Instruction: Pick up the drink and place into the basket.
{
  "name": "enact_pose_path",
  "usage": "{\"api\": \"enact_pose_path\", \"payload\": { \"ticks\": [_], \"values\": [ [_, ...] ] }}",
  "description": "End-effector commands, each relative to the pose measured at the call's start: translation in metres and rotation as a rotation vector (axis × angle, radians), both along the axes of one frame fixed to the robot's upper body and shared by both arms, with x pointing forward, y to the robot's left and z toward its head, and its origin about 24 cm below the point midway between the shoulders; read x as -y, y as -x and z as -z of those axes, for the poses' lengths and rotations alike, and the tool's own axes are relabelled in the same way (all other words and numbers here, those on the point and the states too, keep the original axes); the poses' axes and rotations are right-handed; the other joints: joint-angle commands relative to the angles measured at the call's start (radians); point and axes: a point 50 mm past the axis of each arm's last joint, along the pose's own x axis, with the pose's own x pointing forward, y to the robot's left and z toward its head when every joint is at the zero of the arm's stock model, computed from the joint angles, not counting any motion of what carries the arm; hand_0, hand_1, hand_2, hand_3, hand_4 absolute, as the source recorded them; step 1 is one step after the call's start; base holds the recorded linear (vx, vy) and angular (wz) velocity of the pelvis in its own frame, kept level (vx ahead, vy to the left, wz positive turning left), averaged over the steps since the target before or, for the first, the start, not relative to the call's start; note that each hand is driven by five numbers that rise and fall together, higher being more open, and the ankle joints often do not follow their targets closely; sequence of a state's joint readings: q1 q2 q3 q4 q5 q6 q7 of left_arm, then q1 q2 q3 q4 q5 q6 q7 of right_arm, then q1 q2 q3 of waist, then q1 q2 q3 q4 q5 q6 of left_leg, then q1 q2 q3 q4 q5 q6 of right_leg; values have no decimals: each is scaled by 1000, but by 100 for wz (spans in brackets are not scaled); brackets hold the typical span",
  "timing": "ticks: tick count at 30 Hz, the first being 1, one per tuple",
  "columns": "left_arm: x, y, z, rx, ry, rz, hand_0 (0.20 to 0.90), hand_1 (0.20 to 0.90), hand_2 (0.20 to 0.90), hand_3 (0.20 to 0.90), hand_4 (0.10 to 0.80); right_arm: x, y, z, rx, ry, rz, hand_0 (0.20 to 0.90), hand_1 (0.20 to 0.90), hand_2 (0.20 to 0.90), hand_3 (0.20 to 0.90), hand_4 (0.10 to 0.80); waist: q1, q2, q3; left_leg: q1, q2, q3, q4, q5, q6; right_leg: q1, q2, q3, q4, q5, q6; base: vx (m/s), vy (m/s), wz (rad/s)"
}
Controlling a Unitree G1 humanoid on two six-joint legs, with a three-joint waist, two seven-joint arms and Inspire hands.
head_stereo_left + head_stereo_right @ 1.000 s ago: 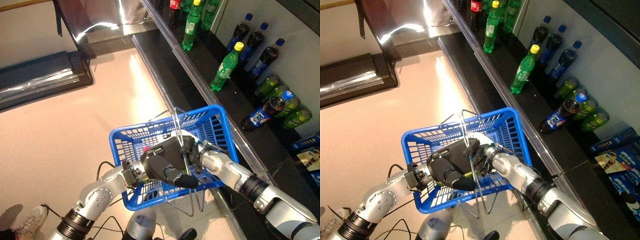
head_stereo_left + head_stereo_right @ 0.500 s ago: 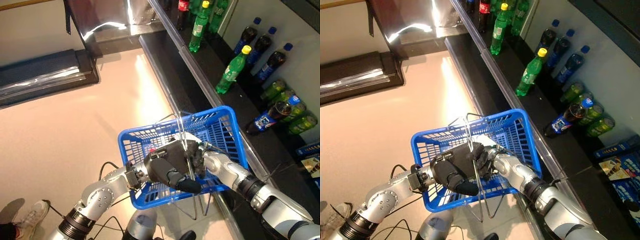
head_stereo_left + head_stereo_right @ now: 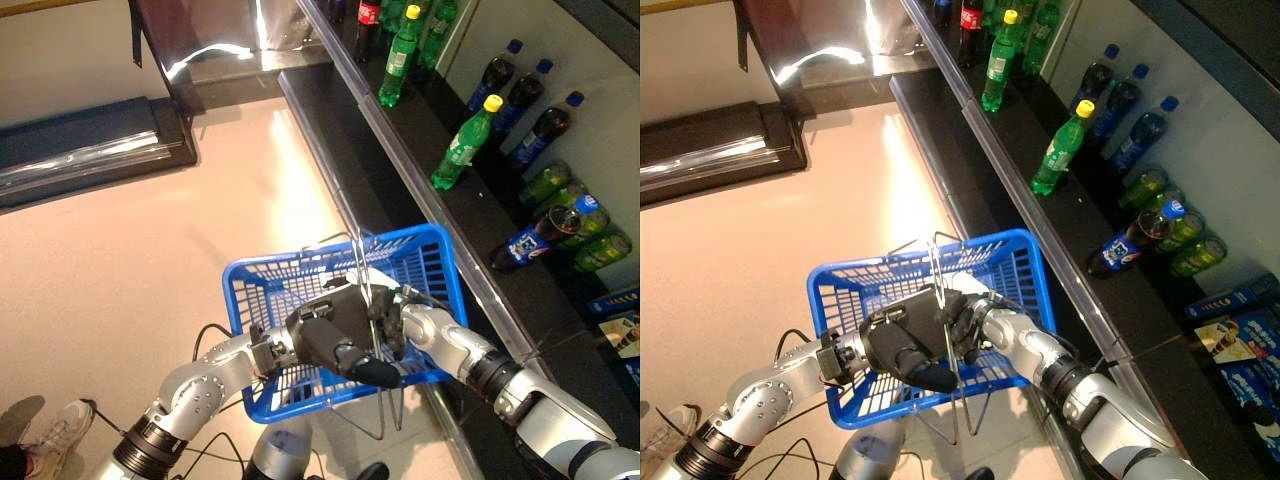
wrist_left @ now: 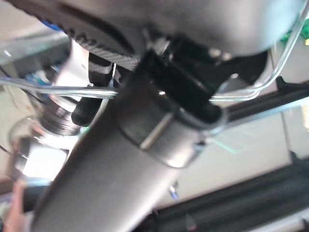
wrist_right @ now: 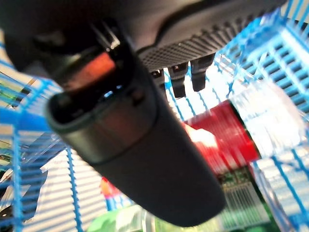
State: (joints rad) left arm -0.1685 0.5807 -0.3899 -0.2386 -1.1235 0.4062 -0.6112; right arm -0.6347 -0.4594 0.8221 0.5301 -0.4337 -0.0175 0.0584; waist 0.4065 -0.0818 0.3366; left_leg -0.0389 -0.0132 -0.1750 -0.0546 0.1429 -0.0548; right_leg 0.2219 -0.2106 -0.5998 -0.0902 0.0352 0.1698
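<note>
My left hand [image 3: 325, 340] is shut on the thin wire handles [image 3: 365, 270] of the blue basket [image 3: 300, 270] and holds it raised in front of me, beside the shelf's edge. The wire also crosses the left wrist view [image 4: 58, 90]. My right hand [image 3: 388, 322] reaches into the basket from the right, mostly hidden behind the left hand. In the right wrist view its fingers [image 5: 183, 79] are straight above a drink with a red label [image 5: 219, 137], which lies on the basket's floor among other packs. The fingers are not curled round it.
A dark shelf with a metal front rail [image 3: 420, 190] runs along the right. Green bottles [image 3: 462, 140], dark bottles with blue caps [image 3: 535, 120] and lying drinks [image 3: 570, 215] are on it. A low dark platform [image 3: 90, 140] stands at the far left. A person's shoe [image 3: 50, 435] is at the lower left.
The view shifted after the oldest frames. Since half a second ago the blue basket has moved a little left and down, away from the shelf rail, with both hands.
</note>
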Motion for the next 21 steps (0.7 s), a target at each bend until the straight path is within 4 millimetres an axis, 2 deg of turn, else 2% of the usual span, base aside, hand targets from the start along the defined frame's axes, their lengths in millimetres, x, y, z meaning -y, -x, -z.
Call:
{"api": "enact_pose_path", "payload": {
  "ticks": [1,13,21],
  "values": [
    [53,35,-95,344,610,389,300,300,300,200,100,-24,-7,-14,94,-25,-66,900,900,900,900,800,12,6,-292,29,-25,-72,-33,-31,-10,14,44,22,8,10,-13,0,0,0],
    [50,31,-96,351,613,339,300,300,300,200,100,-20,-8,-16,107,-64,-27,900,900,900,900,800,5,11,-293,29,-25,-67,-33,-29,-10,13,44,24,9,9,-14,0,0,0],
    [35,19,-98,385,609,147,300,300,300,200,100,-12,-5,-28,148,-164,11,900,900,900,900,800,-10,12,-290,30,-22,-53,-33,-28,-9,9,44,35,9,11,-13,0,0,0]
  ]
}}
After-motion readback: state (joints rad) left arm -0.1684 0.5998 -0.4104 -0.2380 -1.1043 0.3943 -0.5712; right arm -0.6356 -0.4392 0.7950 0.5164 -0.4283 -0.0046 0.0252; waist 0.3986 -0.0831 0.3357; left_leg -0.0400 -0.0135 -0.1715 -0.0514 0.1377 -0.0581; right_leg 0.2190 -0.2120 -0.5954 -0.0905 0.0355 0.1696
